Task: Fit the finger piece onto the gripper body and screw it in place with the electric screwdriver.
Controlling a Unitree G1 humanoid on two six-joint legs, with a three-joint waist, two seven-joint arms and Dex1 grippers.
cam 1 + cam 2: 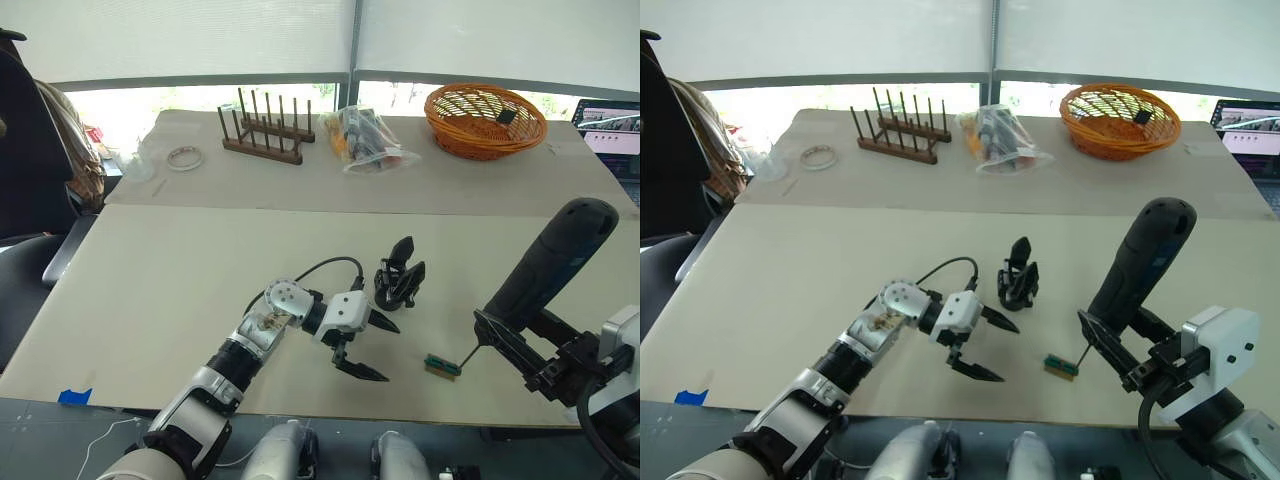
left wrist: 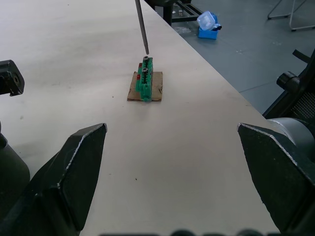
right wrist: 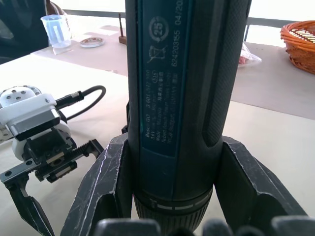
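Observation:
The gripper body [image 1: 400, 280] is a small black mechanism standing mid-table, and a pointed black finger piece [image 1: 403, 248] rises from its top. My left gripper [image 1: 390, 353] is open just in front of it, fingers spread wide with nothing between them. To the right, my right gripper [image 3: 172, 196] is shut on the dark electric screwdriver [image 1: 550, 260], whose handle leans up and away. The screwdriver's bit [image 2: 141, 24] is just above a screw head on a small green block [image 2: 145, 81] near the table's front edge. The left wrist view looks at this block between the open fingers [image 2: 74, 167].
At the back of the table stand a wooden peg rack [image 1: 265, 130], a plastic bag of parts [image 1: 370, 138], an orange basket [image 1: 485, 118] and a tape roll [image 1: 185, 157]. A screen [image 1: 610, 125] sits far right. A dark chair [image 1: 30, 150] is at the left.

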